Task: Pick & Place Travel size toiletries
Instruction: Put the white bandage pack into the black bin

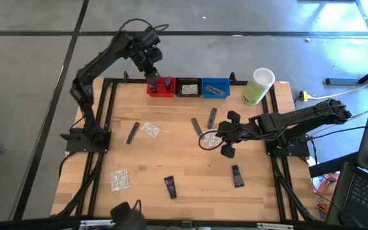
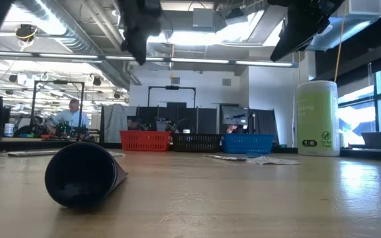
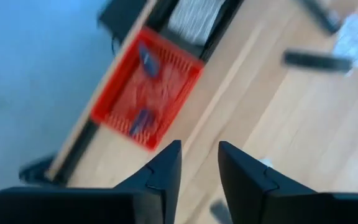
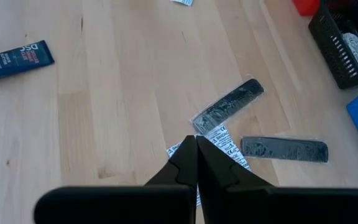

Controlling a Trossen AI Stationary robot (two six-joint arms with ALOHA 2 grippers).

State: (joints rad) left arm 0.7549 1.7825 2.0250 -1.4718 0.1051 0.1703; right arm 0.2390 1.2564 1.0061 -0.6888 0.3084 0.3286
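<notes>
Toiletries lie scattered over the pale wooden table (image 1: 190,172): two dark navy tubes (image 1: 170,186) well in front of the red bin (image 1: 160,87), flat grey combs (image 1: 133,133) and clear crinkly packets (image 1: 119,180) with white contents spread between. Two blue items already sit inside the red bin, whose mesh walls look like plastic lattice; beside it stand a black bin (image 1: 188,87) and a blue bin (image 1: 215,87), then a tall pale-green canister (image 1: 257,87) with a white lid. The left gripper (image 1: 152,78) hangs high above the red bin, its jaws a narrow gap apart and holding nothing. The right gripper (image 4: 196,163) hovers over a packet (image 4: 219,140) well away from the red bin, jaws pressed together, empty. The left wrist view is smeared, so the bin's contents stay vague. Beyond the table are desks, monitors and a seated person.
</notes>
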